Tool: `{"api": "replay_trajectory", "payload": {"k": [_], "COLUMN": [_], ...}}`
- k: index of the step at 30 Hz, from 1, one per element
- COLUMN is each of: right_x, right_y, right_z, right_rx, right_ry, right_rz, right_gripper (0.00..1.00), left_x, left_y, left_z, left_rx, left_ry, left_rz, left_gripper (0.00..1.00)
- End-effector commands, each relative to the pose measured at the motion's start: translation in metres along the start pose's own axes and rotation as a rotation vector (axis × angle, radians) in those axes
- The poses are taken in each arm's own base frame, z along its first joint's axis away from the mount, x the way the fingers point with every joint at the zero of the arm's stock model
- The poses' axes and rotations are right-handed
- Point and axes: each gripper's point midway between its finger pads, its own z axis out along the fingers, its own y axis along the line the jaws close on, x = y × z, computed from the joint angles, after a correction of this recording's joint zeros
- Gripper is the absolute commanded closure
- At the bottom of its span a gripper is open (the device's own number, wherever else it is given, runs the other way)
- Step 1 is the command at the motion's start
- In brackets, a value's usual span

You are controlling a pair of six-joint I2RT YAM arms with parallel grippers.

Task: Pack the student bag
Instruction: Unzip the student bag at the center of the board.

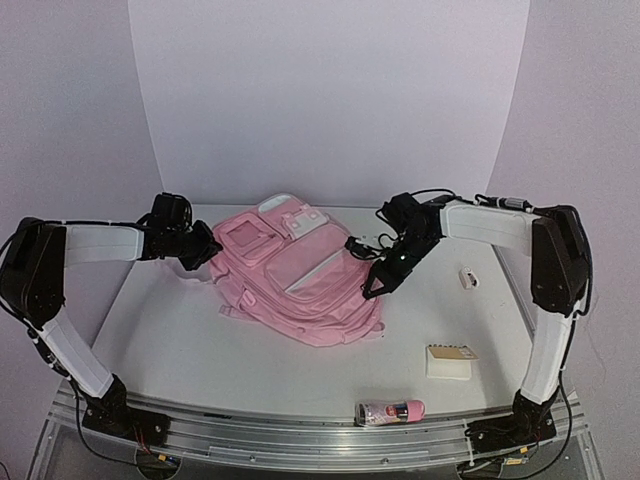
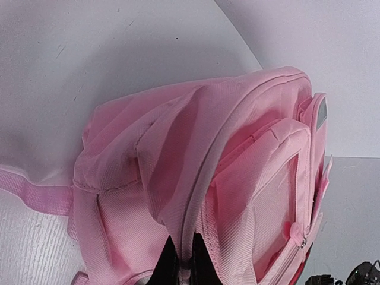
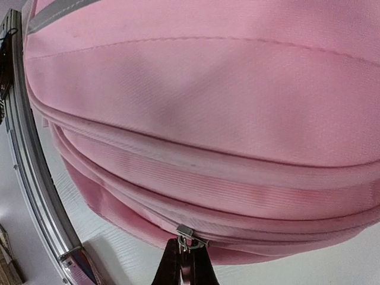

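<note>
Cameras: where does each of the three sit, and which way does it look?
Top external: high behind the arms, looking down at the bag on the table; both arms show.
Left wrist: on the left arm, facing the bag's side; the tips of the left gripper show.
Right wrist: on the right arm, facing a zip pull; the tips of the right gripper show.
Shared: all three see the bag.

Too small to identify: white item (image 1: 468, 278) right of bag (image 1: 295, 275). Cut off at frame edge: left tool (image 2: 183, 264), right tool (image 3: 185, 264).
</note>
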Motion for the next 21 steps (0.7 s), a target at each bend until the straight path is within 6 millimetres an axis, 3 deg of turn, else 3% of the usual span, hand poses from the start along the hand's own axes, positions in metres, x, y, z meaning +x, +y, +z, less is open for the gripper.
{"api": "replay_trajectory", "payload": {"k": [1,8,11,21], "right_x": [0.015,-0.013,-0.017,-0.033], "right_y": [0.046,0.092,0.113,0.134], "right_z": [-0.014,0.011,0.026,0.057], "right_rx": [-0.040,-0.125,-0.124,0.015], "right_ry": [0.068,0.058,0.075,0.011], "right_rz": [-0.040,0.074,0.033,0.045], "right_gripper": [1.00,1.00,1.00,1.00], "left_x": [0.001,0.012,0.013,0.028], "left_y": [0.020,0.020,0.018,0.011], "left_z": [-0.008,-0.015,-0.018,-0.028], "left_rx": [-0.084,-0.066,-0.059,-0.031], "left_ry": [-0.043,-0.054,-0.062,-0.069], "left_rz": [-0.040,-0.059,-0.063,-0.090], "left_gripper": [1.00,1.00,1.00,1.00]}}
